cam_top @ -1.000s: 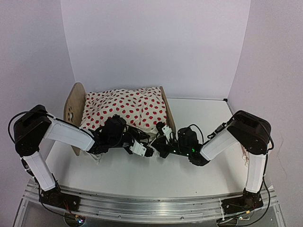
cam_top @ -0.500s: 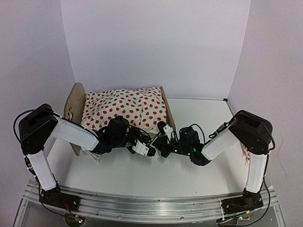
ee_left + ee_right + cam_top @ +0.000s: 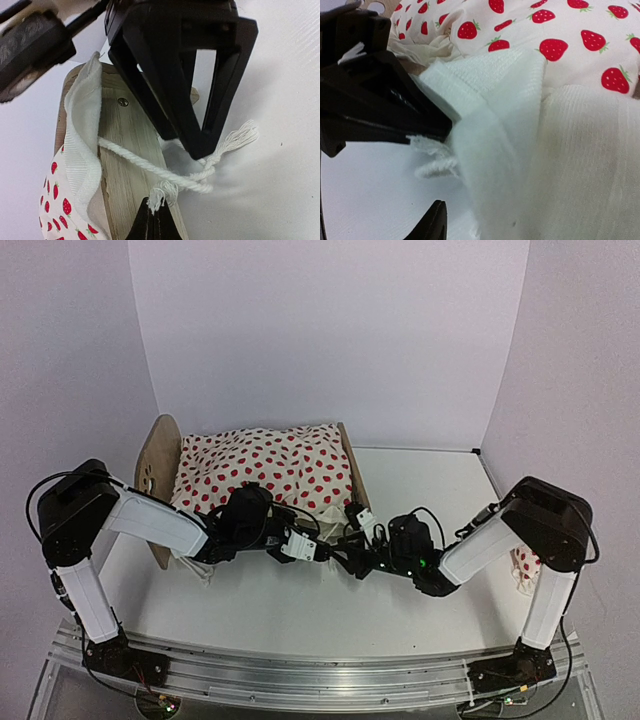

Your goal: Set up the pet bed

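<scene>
The pet bed (image 3: 158,468) stands at the back left, its light-wood headboard on the left and its footboard (image 3: 357,483) on the right. A cream duvet (image 3: 270,470) printed with red strawberries covers it. At the footboard's near corner my two grippers meet. My left gripper (image 3: 155,225) is shut on the frayed end of a white cord (image 3: 165,175), which runs across the wooden footboard (image 3: 127,160). My right gripper (image 3: 348,560) stands open just beyond the cord. The duvet's white ruffled edge (image 3: 490,130) lies beside its one visible finger (image 3: 432,225); the other finger is hidden.
A small red-dotted pillow (image 3: 525,568) lies at the right edge of the table behind the right arm. White walls (image 3: 330,340) close in the back and both sides. Bare white tabletop (image 3: 300,610) lies between the bed and the arm bases.
My left gripper has closed on the cord's end. My right gripper has opened and drawn back a little to the right.
</scene>
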Robot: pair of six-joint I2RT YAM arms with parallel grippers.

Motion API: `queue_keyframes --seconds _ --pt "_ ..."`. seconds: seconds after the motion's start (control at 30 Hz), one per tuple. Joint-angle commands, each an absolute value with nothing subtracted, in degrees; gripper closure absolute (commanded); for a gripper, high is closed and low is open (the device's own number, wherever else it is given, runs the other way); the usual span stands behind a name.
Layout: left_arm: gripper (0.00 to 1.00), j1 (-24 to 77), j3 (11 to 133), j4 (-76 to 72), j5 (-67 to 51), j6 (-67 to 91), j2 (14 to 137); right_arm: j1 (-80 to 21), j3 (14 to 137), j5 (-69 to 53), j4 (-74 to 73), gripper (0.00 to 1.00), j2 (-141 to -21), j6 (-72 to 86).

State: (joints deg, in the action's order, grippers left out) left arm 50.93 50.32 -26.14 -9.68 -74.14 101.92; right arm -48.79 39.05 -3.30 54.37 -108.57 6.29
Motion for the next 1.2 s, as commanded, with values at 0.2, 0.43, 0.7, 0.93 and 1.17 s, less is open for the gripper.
queue_keyframes --seconds 0.2,0.43,0.7,0.93,1.17 --pt "1.0 50.5 53.3 -26.1 -8.8 -69.9 99.1 -55.3 40.6 16.8 40.0 0.44 -107.3 11.5" --pt "1.0 50.5 52.6 -26.2 -8.9 -69.4 98.5 -57.9 44.9 28.0 45.0 0.37 -115.0 8.4" --pt "1.0 50.4 52.7 -26.6 -9.1 -68.1 98.5 -57.9 47.9 30.9 48.0 0.49 -122.1 11.4" --pt "1.0 50.4 52.8 -26.2 -8.7 -67.0 98.1 -57.9 43.3 31.5 52.3 1.0 -121.1 13.8" --pt "1.0 49.1 57.1 -13.5 -7.3 -62.5 94.1 -57.9 29.6 36.7 48.0 1.0 -99.4 13.1"
